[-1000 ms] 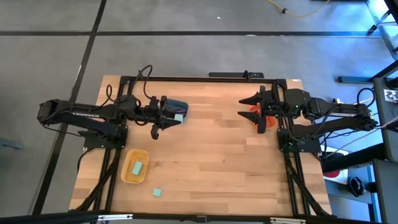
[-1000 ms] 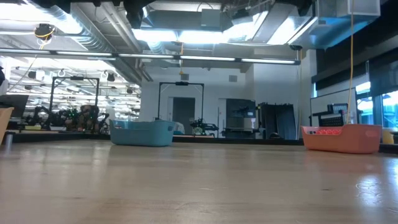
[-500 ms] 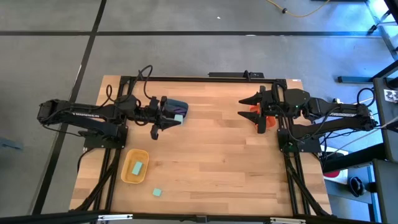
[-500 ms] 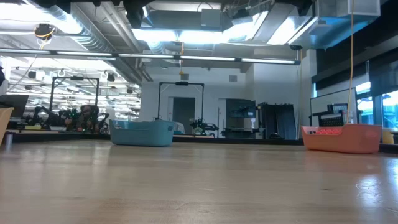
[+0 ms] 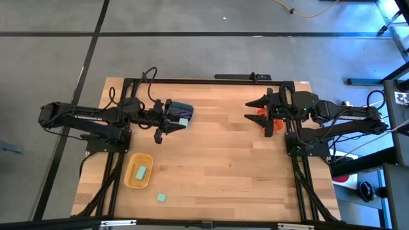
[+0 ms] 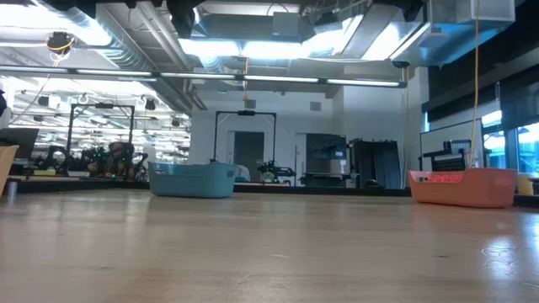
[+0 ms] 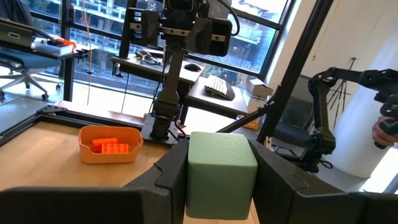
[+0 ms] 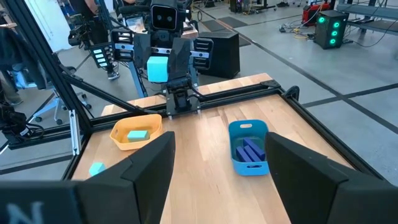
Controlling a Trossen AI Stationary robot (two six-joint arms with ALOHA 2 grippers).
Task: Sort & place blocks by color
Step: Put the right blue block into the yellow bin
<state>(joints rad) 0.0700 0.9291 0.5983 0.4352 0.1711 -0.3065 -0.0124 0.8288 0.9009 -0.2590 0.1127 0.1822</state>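
My left gripper (image 5: 179,119) is held level above the table's left side, shut on a mint-green block (image 7: 221,174) that hangs in front of the blue tub (image 5: 181,109). Purple blocks (image 8: 250,151) lie in that tub. A second green block (image 5: 141,171) lies in the yellow tub (image 5: 139,170), and a third (image 5: 162,197) sits loose on the table near the front edge. My right gripper (image 5: 252,112) stands open and raised in front of the orange tub (image 7: 110,143), which holds orange-red blocks (image 7: 112,147). My left gripper pinches the green block by two opposite side faces (image 7: 193,177) between its two fingers. The fingers lie level and point toward the table's right. The block is lifted clear of the table, with its top face level.
A black rail frame (image 5: 211,82) runs along the table's far edge and down both sides. Bare wood lies across the middle (image 5: 223,160) between the arms. The low view shows the blue tub (image 6: 192,179) and the orange tub (image 6: 463,187) at the far side.
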